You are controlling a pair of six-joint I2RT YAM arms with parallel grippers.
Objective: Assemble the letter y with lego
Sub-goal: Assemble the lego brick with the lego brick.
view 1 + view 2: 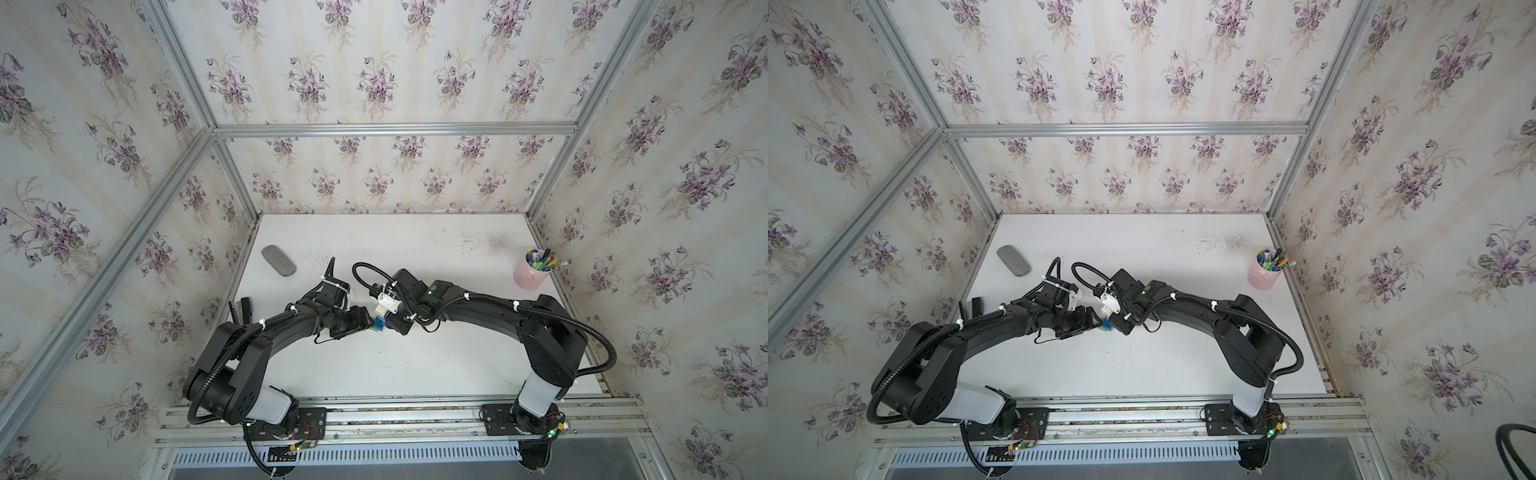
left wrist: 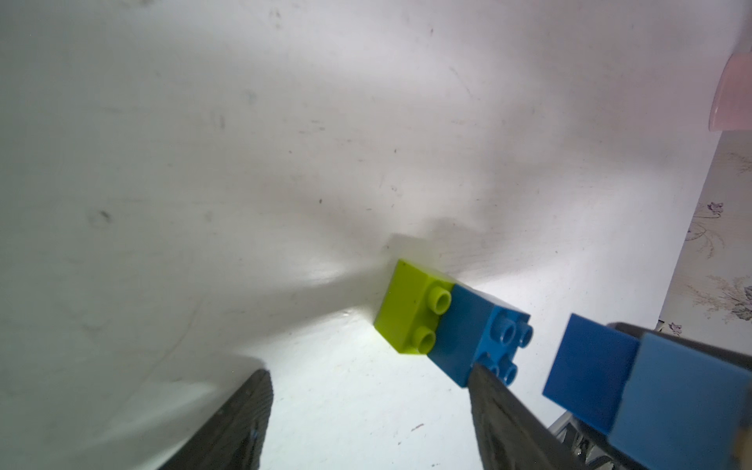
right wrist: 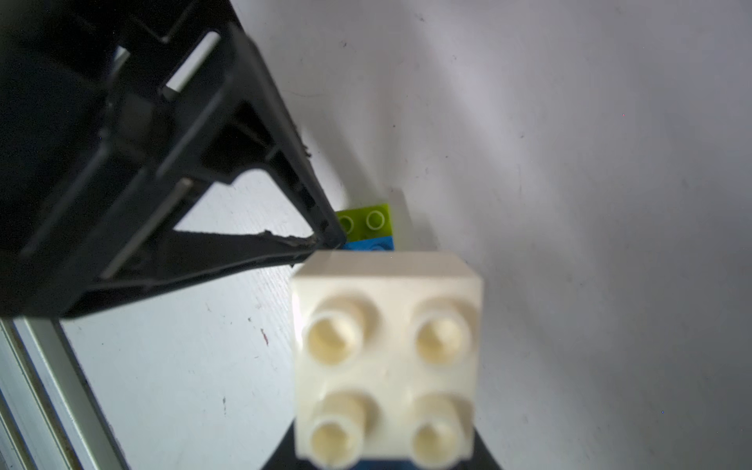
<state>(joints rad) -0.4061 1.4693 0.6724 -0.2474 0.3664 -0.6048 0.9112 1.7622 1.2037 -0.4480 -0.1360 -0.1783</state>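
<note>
While the right gripper (image 1: 385, 316) is clamped on its half-built piece, the white brick (image 3: 386, 358) fills the lower middle of the right-wrist frame, studs to the lens, hiding most of the blue under it. The left-wrist view shows that part: a dark blue brick (image 2: 590, 370) on the light blue brick (image 2: 683, 407) at lower right, just apart from the stem (image 2: 451, 325), green joined to blue, lying on the table (image 2: 203, 162) at centre. The left gripper (image 2: 368, 372) stands wide and empty, one finger before the stem's studded end. I'd have it close squarely on the stem's flat sides, studs facing the held brick, before pressing. In both top views this shrinks to a speck.
</note>
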